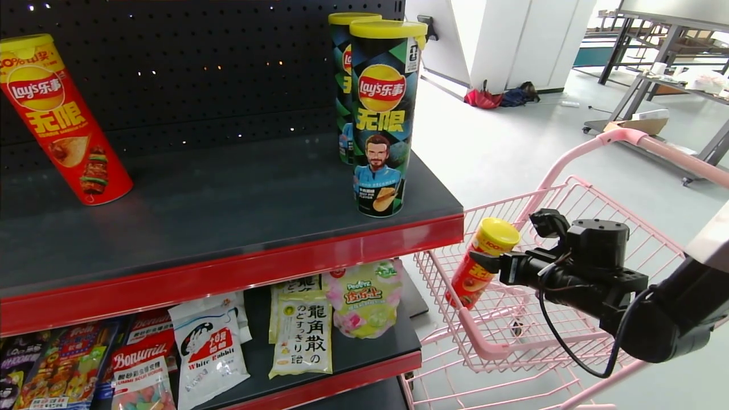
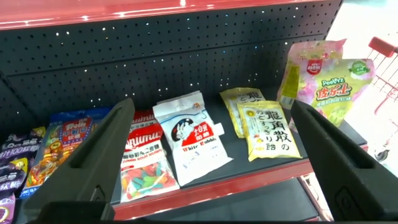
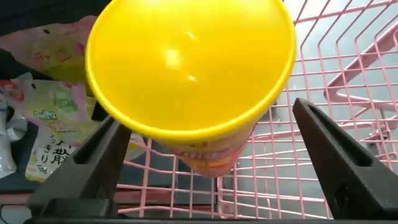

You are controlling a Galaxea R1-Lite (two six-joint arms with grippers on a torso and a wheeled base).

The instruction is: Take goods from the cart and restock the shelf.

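The jaws of the right gripper (image 1: pixel 484 262) are open around a red chip can (image 1: pixel 472 280), which is tilted between them, inside the pink wire cart (image 1: pixel 626 135). The can is seen as a tall red tube with yellow print and a round yellow lid. In the right wrist view the lid (image 3: pixel 186 62) is turned towards the camera between the two fingers, and most of the tube beyond it is hidden. In the head view part of the can's side is covered by one finger (image 1: pixel 484 261).

The jaws of the left gripper (image 2: pixel 211 106) are spread wide with nothing between them. Beyond them, flat snack bags are laid on the lower shelf (image 2: pixel 261 180): a white candy bag (image 2: pixel 189 140) between the jaws and a pink-and-green pouch (image 2: pixel 336 84) past the far finger. The bags at the other side are cut off by the frame.

Above and beside the right jaws, a dark chip can (image 1: pixel 384 114) is stood on the upper shelf (image 1: pixel 228 199), with a second one largely hidden behind it.
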